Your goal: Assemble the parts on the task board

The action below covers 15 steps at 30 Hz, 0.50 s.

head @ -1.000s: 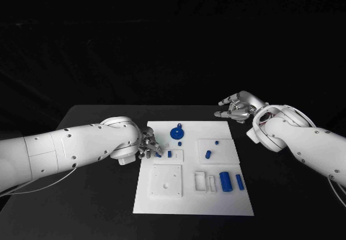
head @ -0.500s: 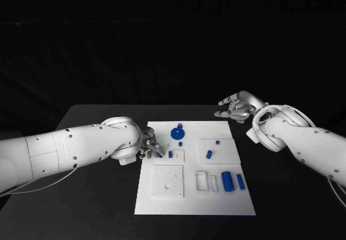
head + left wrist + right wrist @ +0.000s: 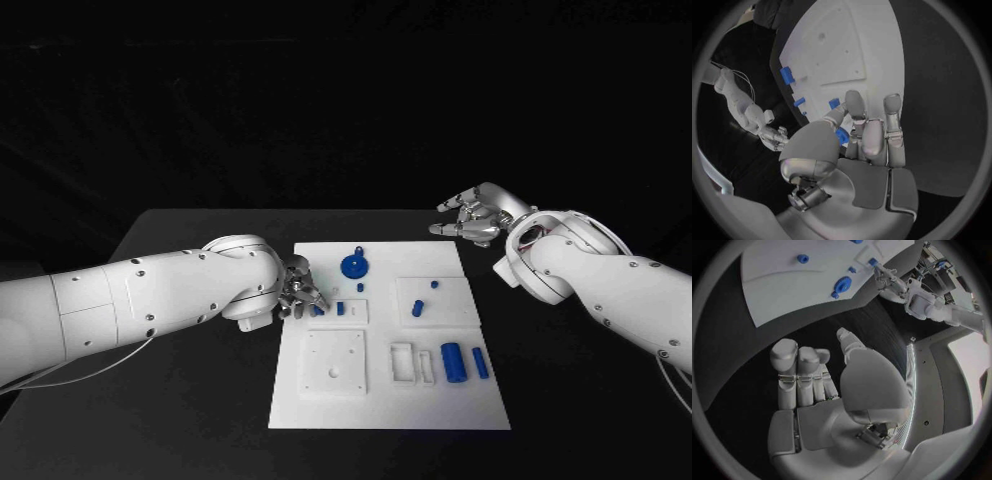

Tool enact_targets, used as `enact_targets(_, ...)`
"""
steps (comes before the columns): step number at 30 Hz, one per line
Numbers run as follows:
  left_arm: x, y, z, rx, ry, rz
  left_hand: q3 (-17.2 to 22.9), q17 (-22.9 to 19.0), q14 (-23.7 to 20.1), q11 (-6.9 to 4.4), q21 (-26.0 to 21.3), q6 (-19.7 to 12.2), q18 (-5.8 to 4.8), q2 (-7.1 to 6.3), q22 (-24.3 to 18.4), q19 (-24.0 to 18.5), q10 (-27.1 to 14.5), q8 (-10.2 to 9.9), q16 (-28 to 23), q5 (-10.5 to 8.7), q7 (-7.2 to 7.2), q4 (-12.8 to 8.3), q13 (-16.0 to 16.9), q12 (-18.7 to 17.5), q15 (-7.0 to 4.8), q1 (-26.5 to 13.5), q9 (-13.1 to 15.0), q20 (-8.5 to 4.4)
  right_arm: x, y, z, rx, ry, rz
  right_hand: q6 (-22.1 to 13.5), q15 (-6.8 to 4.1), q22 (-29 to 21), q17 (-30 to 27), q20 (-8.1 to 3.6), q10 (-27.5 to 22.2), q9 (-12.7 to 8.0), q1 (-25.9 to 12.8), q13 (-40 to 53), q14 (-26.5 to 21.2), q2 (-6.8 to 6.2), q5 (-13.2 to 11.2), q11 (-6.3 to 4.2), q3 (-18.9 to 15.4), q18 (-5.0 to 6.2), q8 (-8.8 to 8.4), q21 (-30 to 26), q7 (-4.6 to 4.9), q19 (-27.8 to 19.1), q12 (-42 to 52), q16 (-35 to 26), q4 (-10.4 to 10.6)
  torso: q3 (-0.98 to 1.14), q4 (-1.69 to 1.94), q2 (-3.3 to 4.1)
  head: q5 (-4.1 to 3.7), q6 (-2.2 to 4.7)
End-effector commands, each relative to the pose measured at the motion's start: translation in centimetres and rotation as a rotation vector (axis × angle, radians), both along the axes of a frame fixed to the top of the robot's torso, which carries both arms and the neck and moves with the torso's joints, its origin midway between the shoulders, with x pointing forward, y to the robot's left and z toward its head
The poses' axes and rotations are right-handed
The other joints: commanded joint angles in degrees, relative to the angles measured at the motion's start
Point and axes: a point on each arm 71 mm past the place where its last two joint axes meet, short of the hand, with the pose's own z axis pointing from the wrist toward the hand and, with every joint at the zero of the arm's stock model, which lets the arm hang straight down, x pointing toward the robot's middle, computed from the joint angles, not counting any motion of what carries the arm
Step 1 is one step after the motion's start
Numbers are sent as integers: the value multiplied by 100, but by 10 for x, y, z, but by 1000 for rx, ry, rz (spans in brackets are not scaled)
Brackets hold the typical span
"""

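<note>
Black table (image 3: pixel 188 400) in a dark room, white board (image 3: pixel 387 405) in the middle with blue parts, left hand (image 3: pixel 296 292) at its left edge pinching a small blue piece (image 3: pixel 841 136), half hidden by fingers; right hand (image 3: pixel 473 215) curled, holding nothing, beyond the far right corner.

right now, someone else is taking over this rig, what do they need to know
Left hand: at the task board's left edge, pinching a small blue part between thumb and fingers.
Right hand: off the board over the table's far right, fingers curled in, holding nothing.
On the board: blue wheel part near the far edge, two blue cylinders lying at the near right, small blue pieces mid-board.
Done: one part picked up. Left: seating it and the loose parts.
</note>
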Motion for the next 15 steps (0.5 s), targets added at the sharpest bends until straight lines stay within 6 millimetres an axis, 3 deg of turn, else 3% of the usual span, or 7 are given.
enact_targets(1,-4,-6,-3,7,15,-47,67,-7,34,-158,36,1033,65,-30,104,14,137,-10,25,250,-709,-101,9,21,7,80,-8,41,-1,1,0,-3,-1,13,21,-1,592,-9,0,-17,-3,-51,-2,-1,23,19,-1,3,65,-32,-35,0,11,-3,-24,-22,1,-5,0,0,-5)
enact_targets(6,-4,-7,-3,11,10,-54,77,-5,34,-159,40,1035,70,-53,104,13,137,-10,26,210,-711,-79,13,21,8,37,-13,46,-1,1,-1,-3,0,13,21,-1,592,-9,0,-17,-3,-51,-2,-1,23,19,-1,3,65,-32,-35,0,11,-3,-24,-22,0,9,2,-8,-3)
enact_targets(15,-4,-8,-2,9,4,-55,-24,-4,35,-163,39,1037,68,-127,102,16,137,-5,26,74,-721,50,17,24,6,-71,-9,43,-1,2,-1,-3,1,13,21,-1,592,-9,0,-17,-3,-51,-2,-1,23,19,-1,3,65,-32,-35,0,11,-3,-24,-22,3,1,3,-11,2)
